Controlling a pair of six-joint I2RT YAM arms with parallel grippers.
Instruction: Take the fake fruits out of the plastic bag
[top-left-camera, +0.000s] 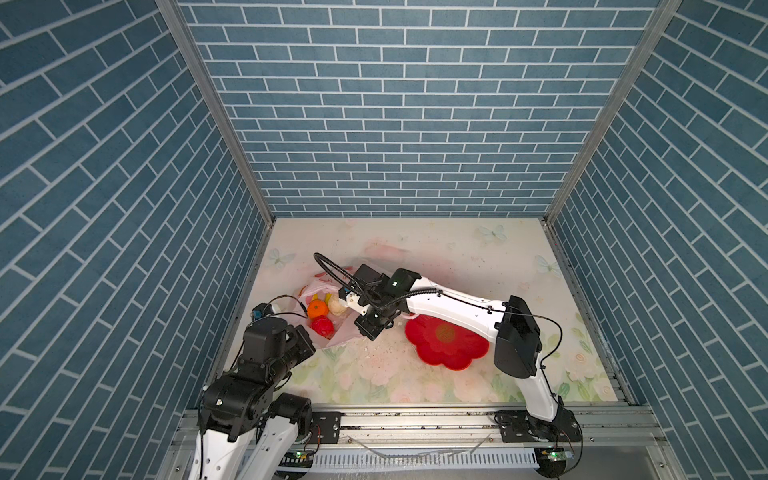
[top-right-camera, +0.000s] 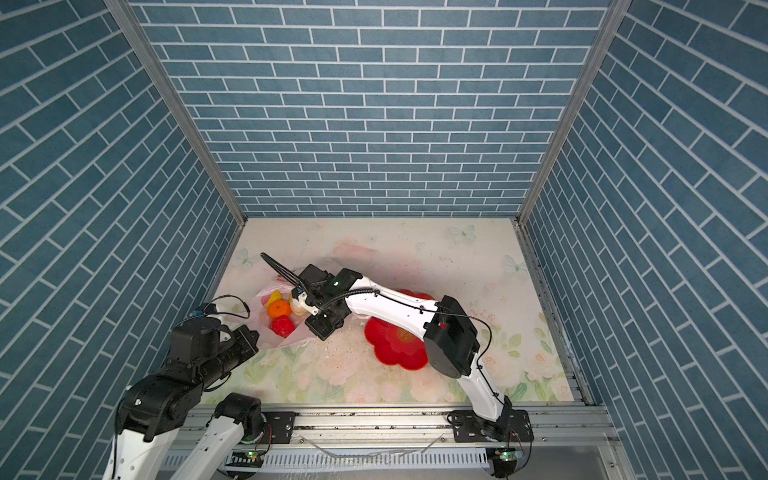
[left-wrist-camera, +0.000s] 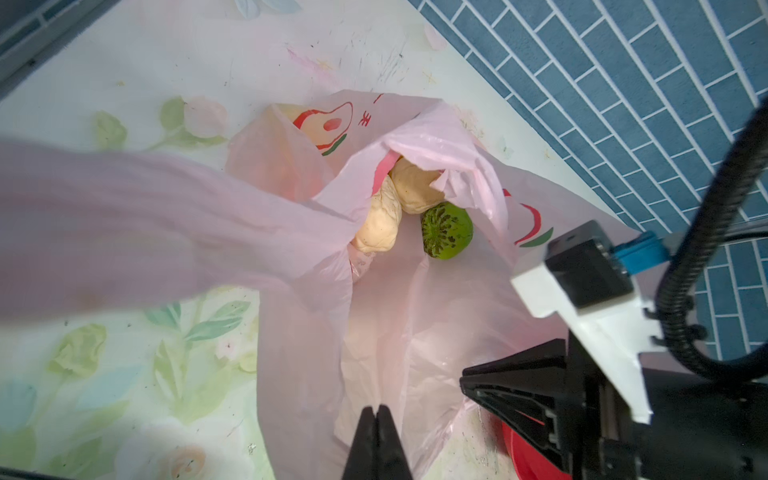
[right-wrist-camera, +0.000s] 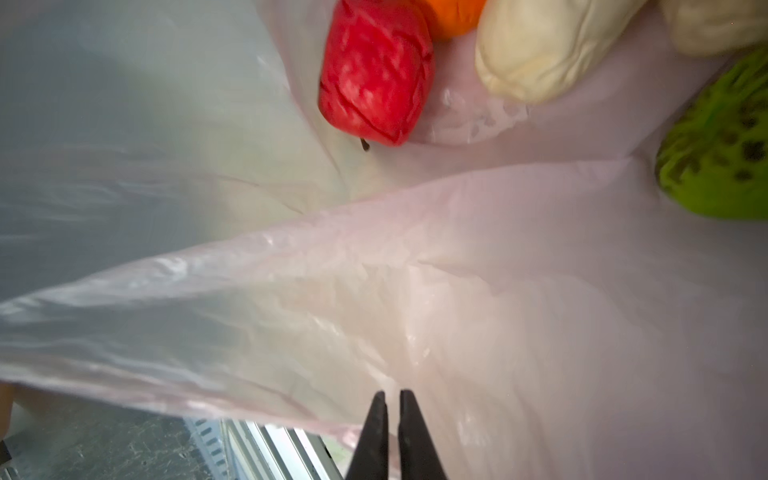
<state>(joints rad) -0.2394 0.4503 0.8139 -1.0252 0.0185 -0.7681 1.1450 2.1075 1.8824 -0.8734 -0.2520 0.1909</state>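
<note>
Though within plastic bag (right-wrist-camera: 457, 291), fruits (right-wrist-camera: 374, 70) beyond jaws.

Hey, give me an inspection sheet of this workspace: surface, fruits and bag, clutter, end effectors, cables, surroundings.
Surface: floral mat, scuffed, small specks near the middle.
Job's things: plastic bag open at the left; inside it orange fruit, red fruit, yellow fruit, cream fruits, green fruit.
Clutter: red flower-shaped bowl, partly under the right arm; visible part empty.
End effectors: left end effector shut, apparently pinching bag film; right end effector nearly closed on bag film.
Cables: black corrugated hose arches over the right wrist; thin black cable loops by the left arm.
Surroundings: blue brick-pattern walls; aluminium rail in front.
</note>
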